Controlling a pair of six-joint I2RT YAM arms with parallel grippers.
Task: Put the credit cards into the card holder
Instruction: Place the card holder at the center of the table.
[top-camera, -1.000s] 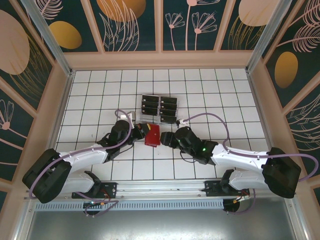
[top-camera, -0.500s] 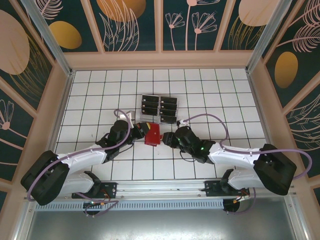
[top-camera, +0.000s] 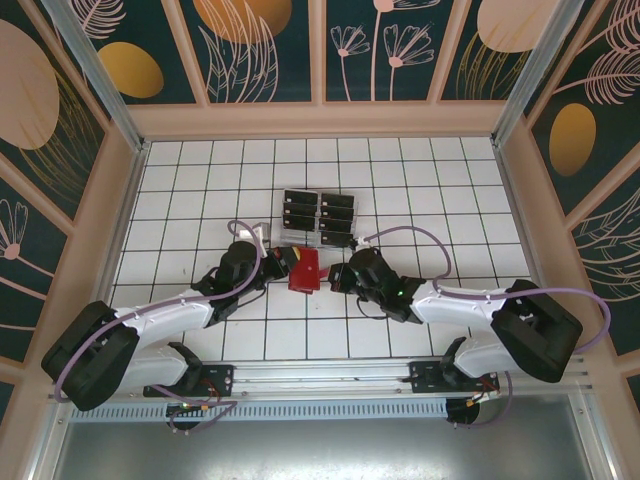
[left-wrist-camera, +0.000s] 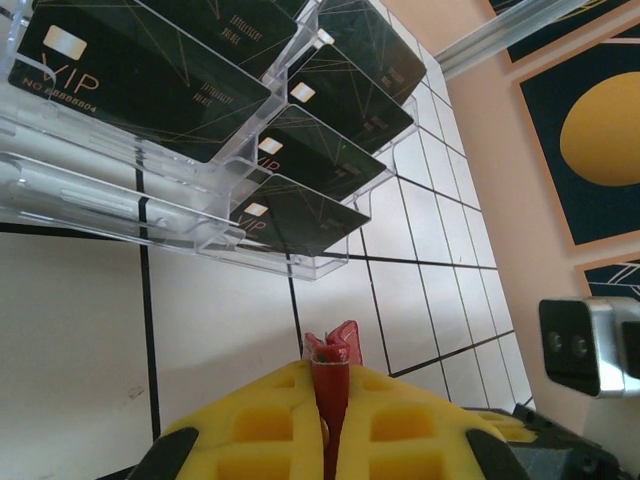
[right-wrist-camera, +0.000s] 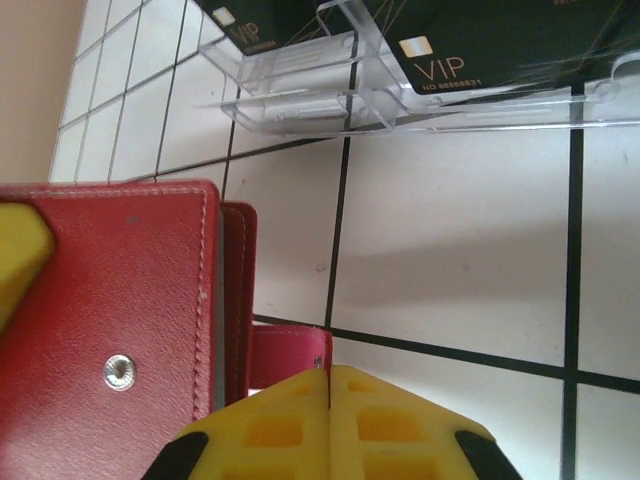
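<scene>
left pincer (left-wrist-camera: 328, 392) clamps card holder (left-wrist-camera: 335, 345) edge | right pincer (right-wrist-camera: 329, 388) pinches its snap tab (right-wrist-camera: 290, 353)

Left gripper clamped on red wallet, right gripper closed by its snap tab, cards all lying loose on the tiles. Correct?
One thing is off: the credit cards aren't lying loose; they stand in the slots of the clear rack, as the left wrist view shows. The rest holds: left gripper clamped on the red wallet, right gripper closed by its snap tab.
</scene>
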